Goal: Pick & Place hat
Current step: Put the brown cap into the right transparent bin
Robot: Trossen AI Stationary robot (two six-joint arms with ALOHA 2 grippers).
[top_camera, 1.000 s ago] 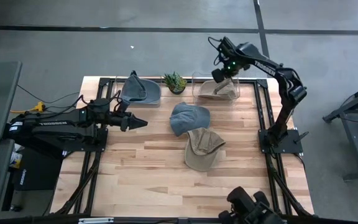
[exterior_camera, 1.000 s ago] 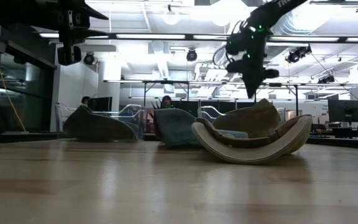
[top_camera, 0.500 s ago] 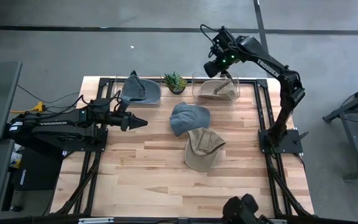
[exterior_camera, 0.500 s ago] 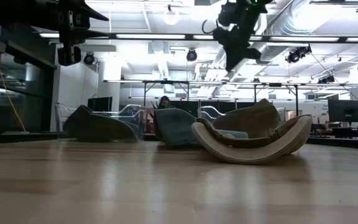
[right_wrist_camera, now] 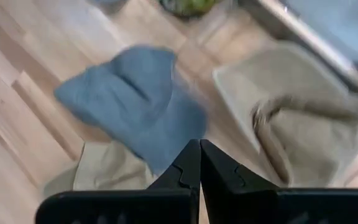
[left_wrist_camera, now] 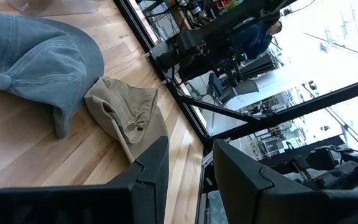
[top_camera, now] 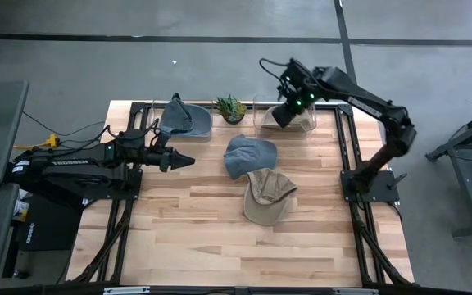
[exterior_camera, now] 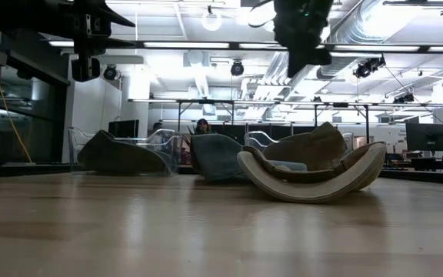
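4 hats on the wood table (top_camera: 187, 238). Blue cap (top_camera: 248, 155) sits mid-table, slightly toward the far edge; its crown button shows in the left wrist view (left_wrist_camera: 4, 81). Tan cap (top_camera: 267, 195) lies just beside it on the near side, edges touching or overlapping, opening up. In the low view the tan cap (exterior_camera: 314, 173) is in front, blue one (exterior_camera: 215, 156) behind.

2 more hats at the far edge, each in a clear tray: grey-blue hat (top_camera: 182, 120) in the left tray (top_camera: 205, 129), tan hat (top_camera: 297, 121) in the right tray (top_camera: 260, 121). Small green plant (top_camera: 231, 107) stands between the 2 trays.

Right gripper (top_camera: 283, 117) is up in the air over the right tray, partly covering the tan hat there; fingers pressed together, nothing held. Its wrist view shows the closed fingertips (right_wrist_camera: 199, 163) above the blue cap (right_wrist_camera: 138, 106), tan hat in tray off to one side (right_wrist_camera: 303, 127), blurred.

Left gripper (top_camera: 183, 161) hangs above the left side of the table, pointing toward the blue cap, well apart from it. Fingers (left_wrist_camera: 151, 174) stand narrowly apart with a small gap, nothing between them.

Low view: room behind, ceiling lights, desks, a person seated far back (exterior_camera: 203, 125).
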